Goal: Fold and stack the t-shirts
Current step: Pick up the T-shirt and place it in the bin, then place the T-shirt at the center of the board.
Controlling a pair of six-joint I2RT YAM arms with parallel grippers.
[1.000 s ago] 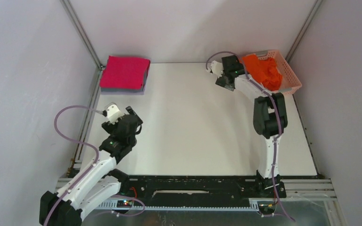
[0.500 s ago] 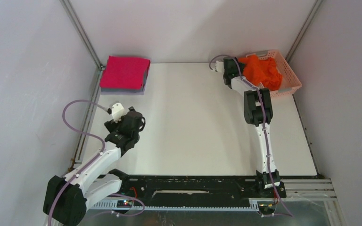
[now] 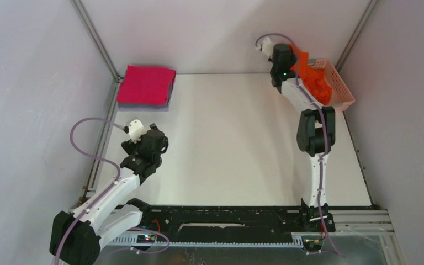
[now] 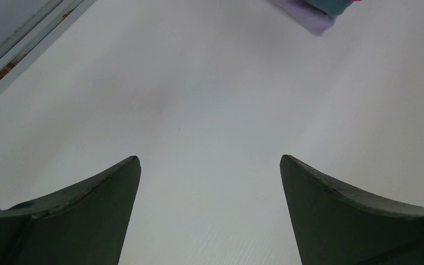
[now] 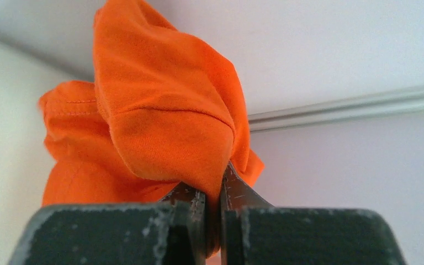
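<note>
The overhead view places the right claw (image 3: 293, 57) at the far right corner of the bench (image 3: 226, 138), raised at the far-left rim of the pink lattice basket (image 3: 341, 84). From that height its jaws cannot be made out. The right wrist view settles the matter: the right claw (image 5: 215, 190) is clenched on a fold of the orange tee (image 5: 160, 110), with the two fingers pressed together and cloth pinched between them. A stitched hem shows on the bunched fabric above the tips. That view shows nothing of the basket. Overhead, the orange tee (image 3: 316, 83) is drawn up at one end to the claw while the rest lies crumpled inside the basket. The left claw (image 3: 154, 141) hangs over the left side of the bench, well apart from the cloth. The left wrist view shows the left claw (image 4: 210, 160) released, its jaws wide over bare bench surface and holding nothing. The folded stack (image 3: 146, 84) sits at the far left corner, magenta-pink on top with a grey layer under it. From the left wrist only a corner of the folded stack (image 4: 314, 16) is visible, at the top edge.
</note>
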